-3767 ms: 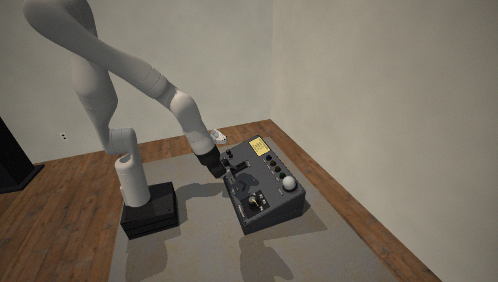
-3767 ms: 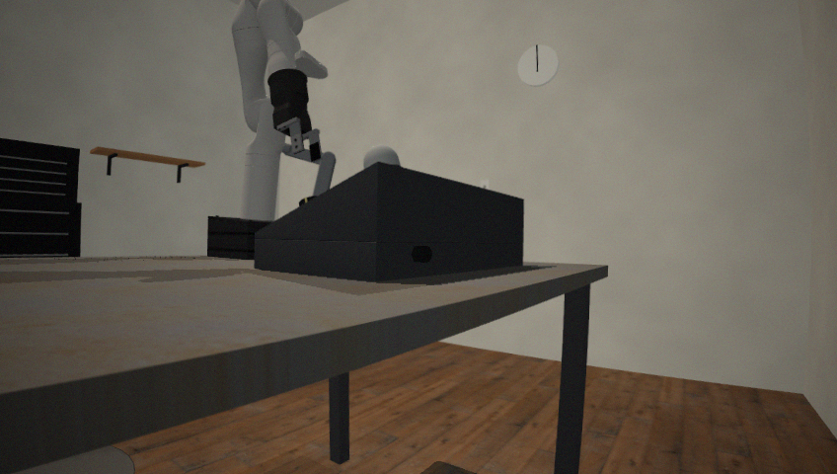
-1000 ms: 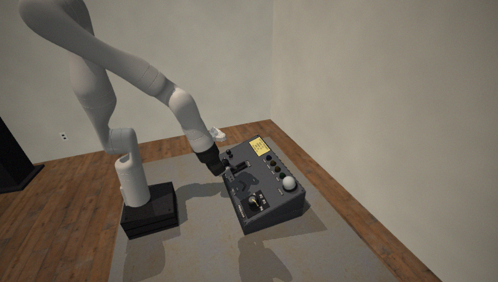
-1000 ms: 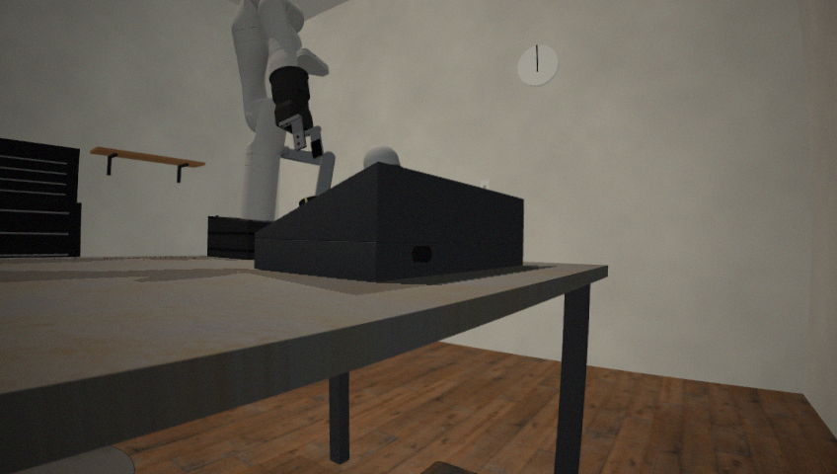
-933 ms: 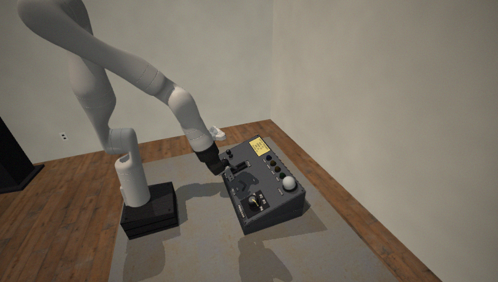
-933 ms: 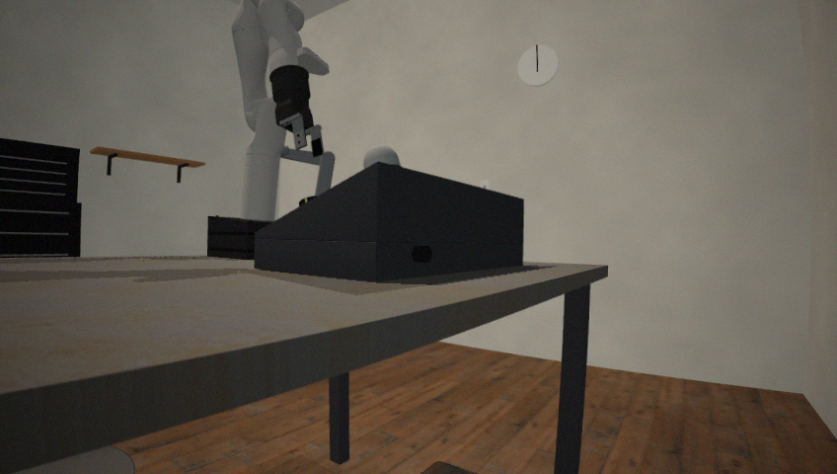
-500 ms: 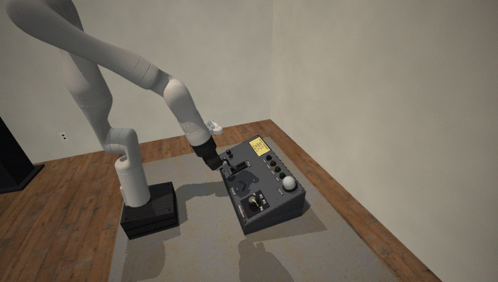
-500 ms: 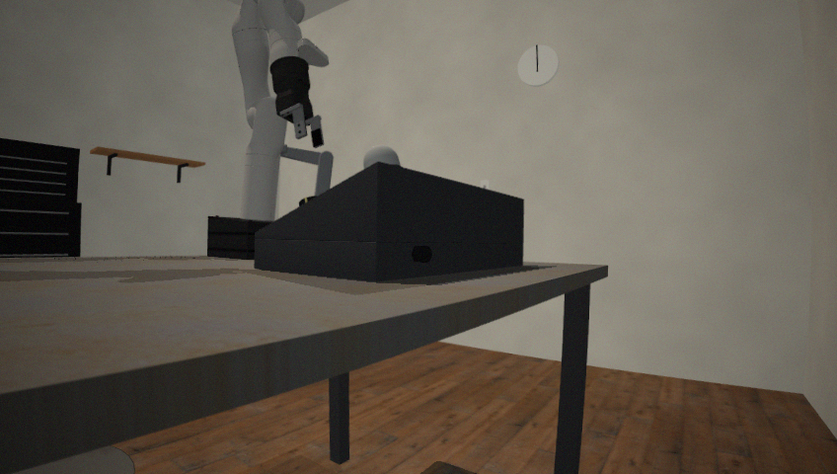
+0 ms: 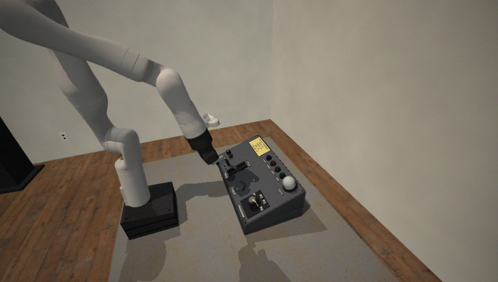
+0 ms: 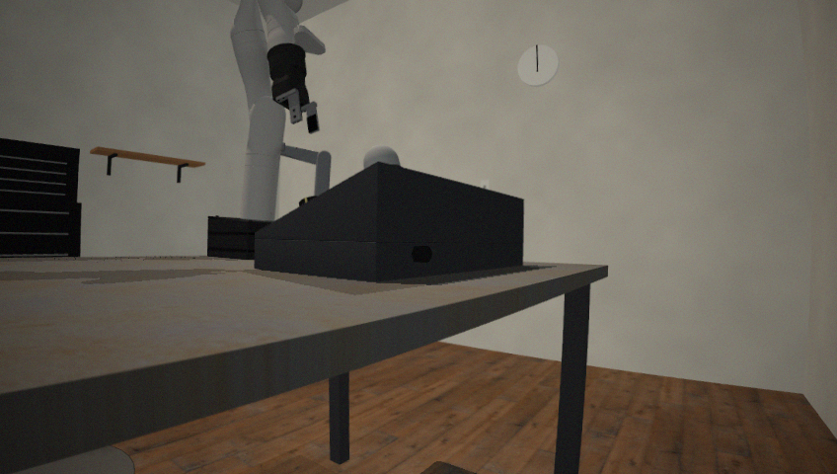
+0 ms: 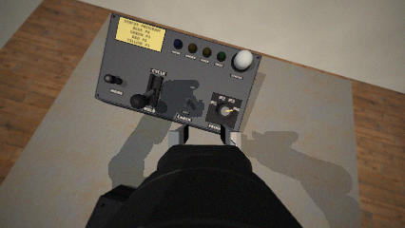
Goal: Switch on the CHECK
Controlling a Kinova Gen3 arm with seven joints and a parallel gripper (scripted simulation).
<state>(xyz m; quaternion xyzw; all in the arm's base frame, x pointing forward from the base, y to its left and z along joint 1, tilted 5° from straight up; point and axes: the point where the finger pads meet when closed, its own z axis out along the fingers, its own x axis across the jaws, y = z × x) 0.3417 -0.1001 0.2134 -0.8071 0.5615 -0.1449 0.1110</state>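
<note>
Three views share one console

The top view looks down from high, console point(image 9: 265, 188) toward 4 o'clock. The exterior view sits low at the worktop point(image 10: 176, 329) edge, facing its rear. The wrist view looks down over the gripper point(image 11: 205, 137), close.
</note>
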